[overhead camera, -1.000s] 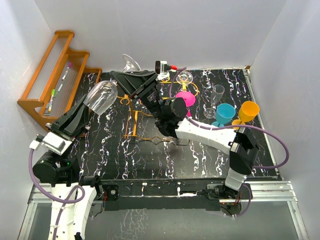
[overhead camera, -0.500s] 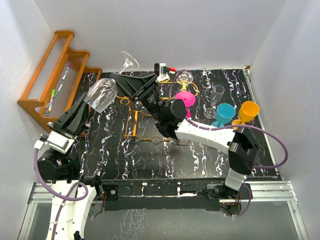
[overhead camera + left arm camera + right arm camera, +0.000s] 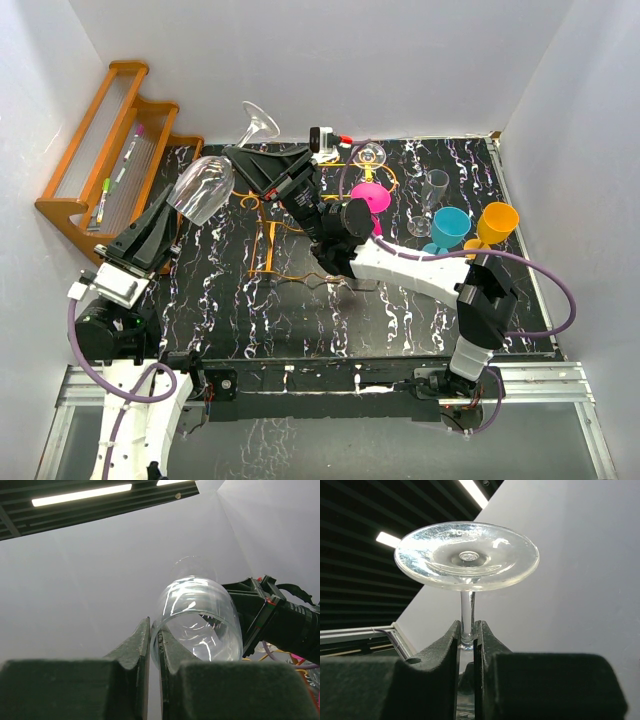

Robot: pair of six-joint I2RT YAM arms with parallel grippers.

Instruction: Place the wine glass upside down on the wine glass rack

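Note:
A clear wine glass (image 3: 205,188) hangs in the air over the table's left half, tilted, with its foot (image 3: 258,122) pointing toward the back wall. My left gripper (image 3: 178,208) is shut on the rim of the bowl (image 3: 200,615), one finger inside and one outside, as the left wrist view (image 3: 155,630) shows. My right gripper (image 3: 243,155) is shut on the stem (image 3: 467,610) near the bowl. The wine glass rack (image 3: 268,245), a thin orange-gold wire frame, stands on the table under the right arm.
A brown wooden stepped rack (image 3: 110,150) leans at the back left. A pink cup (image 3: 370,197) and a clear glass (image 3: 370,153) sit at the wire frame's far end. A small clear glass (image 3: 436,185), a blue cup (image 3: 450,228) and an orange cup (image 3: 497,222) stand at the right.
My right gripper's jaws have closed onto the stem. The glass's foot has shifted slightly up and to the left. The left gripper keeps its grip on the rim.

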